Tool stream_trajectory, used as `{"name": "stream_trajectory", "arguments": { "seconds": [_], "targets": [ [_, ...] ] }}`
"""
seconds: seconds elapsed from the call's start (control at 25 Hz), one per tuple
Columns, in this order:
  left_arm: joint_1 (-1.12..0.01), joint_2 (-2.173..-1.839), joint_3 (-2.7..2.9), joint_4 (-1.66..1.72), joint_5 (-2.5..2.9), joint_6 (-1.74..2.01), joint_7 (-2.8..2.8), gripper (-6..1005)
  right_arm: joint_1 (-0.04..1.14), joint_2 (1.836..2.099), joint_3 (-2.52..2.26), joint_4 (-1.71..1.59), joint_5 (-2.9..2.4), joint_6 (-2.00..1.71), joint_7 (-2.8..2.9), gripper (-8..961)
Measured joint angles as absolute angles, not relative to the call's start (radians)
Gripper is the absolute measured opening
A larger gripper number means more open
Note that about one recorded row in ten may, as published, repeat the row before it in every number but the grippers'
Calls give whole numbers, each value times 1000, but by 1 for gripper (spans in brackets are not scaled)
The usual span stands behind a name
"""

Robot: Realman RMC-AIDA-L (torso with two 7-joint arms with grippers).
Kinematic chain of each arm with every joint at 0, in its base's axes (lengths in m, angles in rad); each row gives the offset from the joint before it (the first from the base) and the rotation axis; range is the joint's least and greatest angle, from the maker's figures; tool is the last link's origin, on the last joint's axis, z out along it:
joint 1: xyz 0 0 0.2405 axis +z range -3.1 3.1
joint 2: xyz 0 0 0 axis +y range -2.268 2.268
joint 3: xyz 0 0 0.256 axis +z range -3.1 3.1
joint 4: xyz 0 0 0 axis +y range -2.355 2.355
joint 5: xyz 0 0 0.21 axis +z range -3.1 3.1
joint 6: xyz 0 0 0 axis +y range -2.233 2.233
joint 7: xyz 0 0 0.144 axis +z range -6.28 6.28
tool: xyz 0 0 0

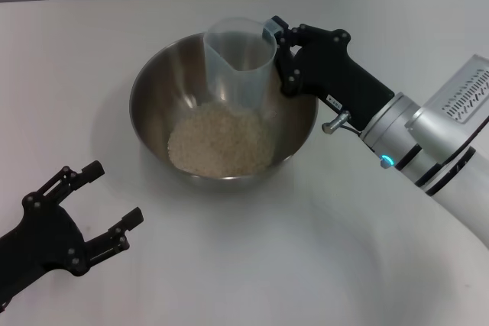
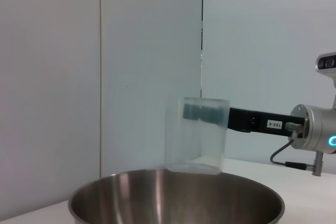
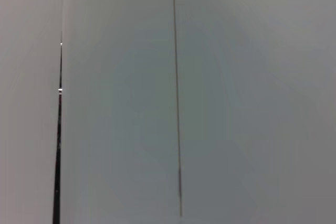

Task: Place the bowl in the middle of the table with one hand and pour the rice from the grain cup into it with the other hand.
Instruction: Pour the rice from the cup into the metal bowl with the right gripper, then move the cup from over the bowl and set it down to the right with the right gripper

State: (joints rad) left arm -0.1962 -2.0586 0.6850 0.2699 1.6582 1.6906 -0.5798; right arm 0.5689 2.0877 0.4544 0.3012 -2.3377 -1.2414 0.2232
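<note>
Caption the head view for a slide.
Right tool holds the grain cup upright over the bowl of rice; left tool open nearby.

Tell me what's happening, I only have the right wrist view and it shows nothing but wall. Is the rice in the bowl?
Observer: Yes, the rice lies heaped in the bowl.
Operator: And the grain cup?
Observer: The right gripper holds the grain cup upright above the bowl; it looks empty.
Operator: Where's the left arm?
Observer: The left gripper is open, over the table, near side of the bowl, apart from it.
</note>
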Motion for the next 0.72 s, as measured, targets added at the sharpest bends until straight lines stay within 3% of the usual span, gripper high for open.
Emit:
{"name": "stream_trajectory", "arguments": {
  "seconds": [0.72],
  "targets": [
    [-197,-2059,686,270,1658,1693,-582,869,498,2083,762,150,-2325,-1304,184,27]
  ]
}}
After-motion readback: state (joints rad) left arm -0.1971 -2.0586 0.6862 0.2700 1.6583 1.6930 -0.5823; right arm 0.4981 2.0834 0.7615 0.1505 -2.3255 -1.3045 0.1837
